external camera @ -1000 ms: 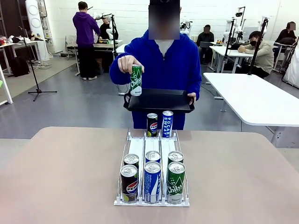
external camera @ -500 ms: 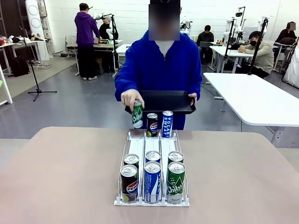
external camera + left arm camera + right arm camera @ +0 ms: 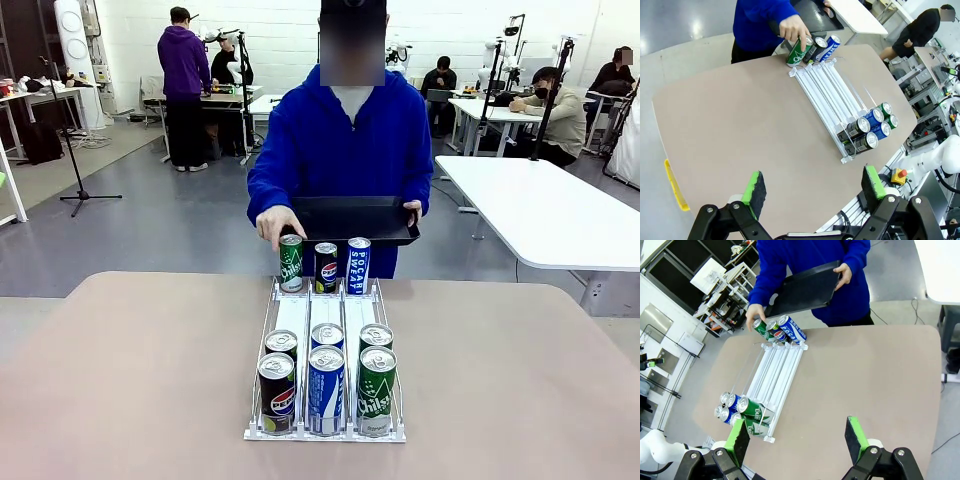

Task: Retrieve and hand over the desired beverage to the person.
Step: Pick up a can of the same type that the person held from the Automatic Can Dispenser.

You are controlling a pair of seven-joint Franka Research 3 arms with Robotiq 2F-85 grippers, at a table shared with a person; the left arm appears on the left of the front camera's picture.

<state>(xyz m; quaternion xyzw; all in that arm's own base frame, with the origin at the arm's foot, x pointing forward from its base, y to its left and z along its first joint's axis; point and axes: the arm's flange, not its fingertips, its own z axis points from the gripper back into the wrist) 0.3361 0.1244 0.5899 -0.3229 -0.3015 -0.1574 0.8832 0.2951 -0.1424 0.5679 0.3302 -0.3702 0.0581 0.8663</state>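
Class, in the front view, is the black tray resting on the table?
No, a hand holds the tray up, beyond the far edge of the table.

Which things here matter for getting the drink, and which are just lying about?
Job: cans in the rack; person, hand on a green can; tray; left gripper and right gripper, both open.
Around: white table; stand; people at far desks.
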